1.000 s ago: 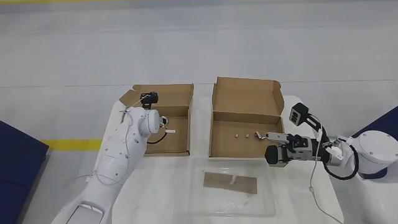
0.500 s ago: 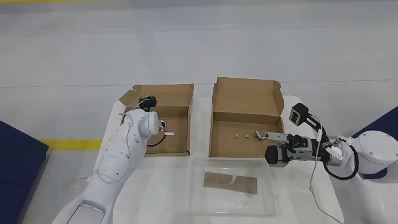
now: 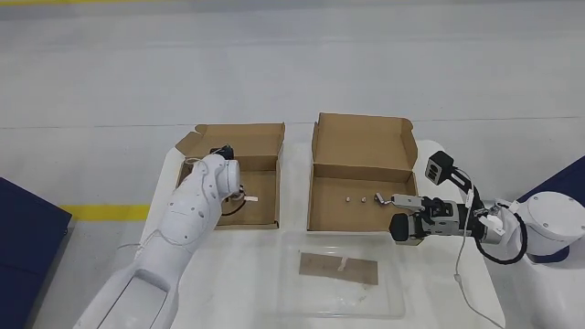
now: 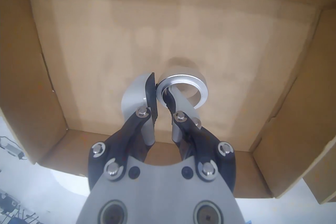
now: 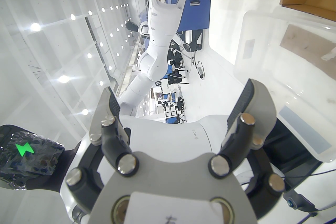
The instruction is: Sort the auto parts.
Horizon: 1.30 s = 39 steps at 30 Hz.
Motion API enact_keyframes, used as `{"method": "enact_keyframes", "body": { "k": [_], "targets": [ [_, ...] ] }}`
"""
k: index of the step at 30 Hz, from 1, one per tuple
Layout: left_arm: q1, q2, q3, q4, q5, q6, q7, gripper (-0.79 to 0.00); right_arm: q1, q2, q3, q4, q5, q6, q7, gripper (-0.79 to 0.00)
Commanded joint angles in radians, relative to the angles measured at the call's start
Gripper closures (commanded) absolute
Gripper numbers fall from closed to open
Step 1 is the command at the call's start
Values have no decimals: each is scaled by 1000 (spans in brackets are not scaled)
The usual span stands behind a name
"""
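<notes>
Over the middle of the left cardboard box floor, the left gripper pinches one wall of a metal ring, with one jaw inside the hole. The hole faces up, and being round, the ring has no long axis. On release it could snag on the inner jaw. The right gripper gapes wide and empty.

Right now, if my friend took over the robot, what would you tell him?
Left gripper: jaws shut on a metal ring, one jaw inside it, held low in the left box.
Right gripper: jaws open, holding nothing, beside the clear tub.
Done: two small parts lie in the right box.
Left: probably let the ring go in its box.
</notes>
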Motion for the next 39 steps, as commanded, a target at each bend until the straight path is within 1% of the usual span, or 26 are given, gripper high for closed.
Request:
{"method": "enact_keyframes", "body": {
  "k": [1, 9, 10, 11, 13, 14, 18, 19, 22, 28, 30, 32, 33, 34, 35, 39],
  "targets": [
    [-11, -10, 9, 32, -9, -5, 6, 0, 0, 0, 0, 0, 0, 0, 0, -785],
    [-47, -39, 30, 129, -25, -25, 14, 0, 0, 0, 0, 0, 0, 0, 0, -785],
    [-52, -42, 31, 139, -26, -26, 15, -18, 0, 0, 0, 0, 0, 0, 0, -785],
    [-55, -45, 32, 148, -28, -28, 17, -86, 0, 0, 0, 0, 0, 0, 0, -785],
    [-62, -50, 35, 164, -31, -31, 22, -99, 0, 0, 0, 0, 0, 0, 0, -785],
    [-65, -53, 36, 172, -33, -33, 23, -117, 0, 0, 0, 0, 0, 0, 0, -785],
    [-74, -63, 39, 197, -39, -35, 32, -296, 0, 0, 0, 0, 0, 0, 0, -785],
    [-76, -65, 39, 202, -40, -36, 33, -308, 0, 0, 0, 0, 0, 0, 0, -785],
    [-84, -70, 40, 216, -42, -39, 36, -320, 0, 0, 0, 0, 0, 0, 0, -785],
    [-103, -71, 36, 218, -36, -38, 35, -302, 0, 0, 0, 0, 0, 0, 0, -785],
    [-109, -68, 33, 211, -28, -32, 30, -323, 0, 0, 0, 0, 0, 0, 0, -785],
    [-112, -64, 30, 198, -18, -29, 22, -391, 0, 0, 0, 0, 0, 0, 0, -785],
    [-113, -61, 28, 186, -14, -27, 16, -557, 0, 0, 0, 0, 0, 0, 0, -785],
    [-112, -58, 25, 174, -10, -25, 10, -656, 0, 0, 0, 0, 0, 0, 0, -785],
    [-111, -54, 22, 159, -3, -22, 6, -785, 0, 0, 0, 0, 0, 0, 0, -785],
    [-92, -34, -2, 71, 12, -11, -18, -785, 0, 0, 0, 0, 0, 0, 0, -785]
  ]
}}
